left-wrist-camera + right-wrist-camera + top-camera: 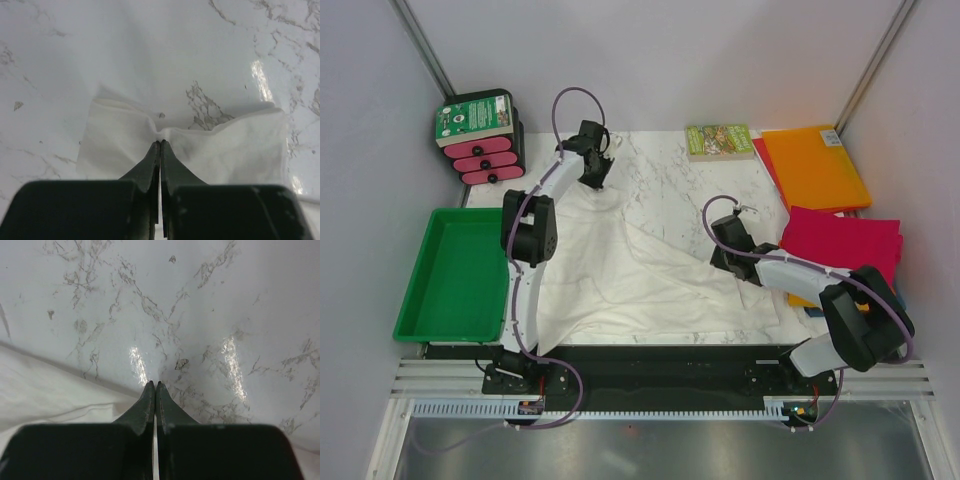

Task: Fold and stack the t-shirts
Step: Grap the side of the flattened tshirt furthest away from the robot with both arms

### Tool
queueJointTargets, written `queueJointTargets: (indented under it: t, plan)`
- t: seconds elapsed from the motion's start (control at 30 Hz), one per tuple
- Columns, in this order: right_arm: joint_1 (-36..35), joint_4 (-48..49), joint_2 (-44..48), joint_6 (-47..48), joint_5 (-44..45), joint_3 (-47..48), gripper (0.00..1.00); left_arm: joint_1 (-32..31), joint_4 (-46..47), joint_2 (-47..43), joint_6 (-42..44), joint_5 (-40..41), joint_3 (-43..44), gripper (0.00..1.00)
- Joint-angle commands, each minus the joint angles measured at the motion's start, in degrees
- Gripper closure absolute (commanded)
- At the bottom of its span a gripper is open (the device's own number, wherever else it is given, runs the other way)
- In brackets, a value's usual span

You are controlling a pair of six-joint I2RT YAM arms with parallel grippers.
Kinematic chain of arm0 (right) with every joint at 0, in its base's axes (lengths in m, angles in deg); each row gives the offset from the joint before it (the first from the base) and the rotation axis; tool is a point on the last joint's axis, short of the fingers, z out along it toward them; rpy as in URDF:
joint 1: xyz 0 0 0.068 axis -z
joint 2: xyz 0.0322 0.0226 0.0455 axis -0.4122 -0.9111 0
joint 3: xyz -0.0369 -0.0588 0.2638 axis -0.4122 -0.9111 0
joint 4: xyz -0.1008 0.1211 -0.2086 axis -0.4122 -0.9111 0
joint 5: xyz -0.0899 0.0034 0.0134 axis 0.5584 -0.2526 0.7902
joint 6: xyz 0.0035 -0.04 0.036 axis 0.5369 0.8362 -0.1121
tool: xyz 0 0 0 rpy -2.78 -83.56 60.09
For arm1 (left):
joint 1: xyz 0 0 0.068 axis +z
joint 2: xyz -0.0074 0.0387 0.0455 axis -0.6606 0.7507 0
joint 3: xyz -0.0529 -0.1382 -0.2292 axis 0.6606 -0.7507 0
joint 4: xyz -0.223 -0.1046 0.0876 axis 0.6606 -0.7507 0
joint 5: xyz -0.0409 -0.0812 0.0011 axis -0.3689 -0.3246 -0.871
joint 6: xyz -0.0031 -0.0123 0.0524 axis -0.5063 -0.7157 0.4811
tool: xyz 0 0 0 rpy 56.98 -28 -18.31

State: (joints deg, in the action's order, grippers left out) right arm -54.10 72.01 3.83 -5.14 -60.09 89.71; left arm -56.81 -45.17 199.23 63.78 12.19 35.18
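A thin white t-shirt (620, 275) lies spread and wrinkled over the marble table. My left gripper (601, 181) is at the shirt's far left corner, shut on a puckered bit of its hem (160, 136). My right gripper (725, 262) is at the shirt's right edge with its jaws shut. There a taut, slightly raised cloth edge (75, 390) runs straight to its fingertips (150, 390). Along the right side lie a folded orange t-shirt (815, 165) and a folded magenta t-shirt (850, 245). A sliver of blue cloth (813, 312) shows under the right arm.
A green tray (455, 272) sits off the table's left edge. A black box with pink inserts (480, 135) stands at the back left. A small green-covered book (718, 140) lies at the back, beside the orange shirt. Bare marble (670, 185) shows between the grippers.
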Motion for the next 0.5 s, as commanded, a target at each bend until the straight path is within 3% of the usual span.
queueJointTargets:
  t: [0.0,0.3,0.33,0.37,0.43,0.47]
  plan:
    - [0.1,-0.3,3.9,0.9,1.5,3.5,1.0,0.2,0.8,-11.2,-2.4,-0.2,-1.8,0.98]
    - [0.1,-1.0,7.7,-0.1,1.8,0.2,1.0,0.1,0.9,-14.2,-3.4,-0.2,-7.1,0.98]
    - [0.0,-1.0,7.8,0.0,1.7,-0.2,1.0,0.1,0.8,-13.8,-3.3,-0.2,-7.0,0.94]
    - [0.0,-1.0,7.8,0.0,1.7,-0.2,1.0,0.1,0.9,-13.4,-3.3,0.3,-6.8,0.79]
    - [0.1,-1.1,7.5,0.1,1.8,-0.2,1.0,0.2,0.9,-12.3,-3.5,1.0,-5.8,0.65]
    - [0.1,-1.0,7.2,0.2,1.9,-0.1,1.0,0.2,0.9,-11.7,-3.8,1.4,-5.4,0.51]
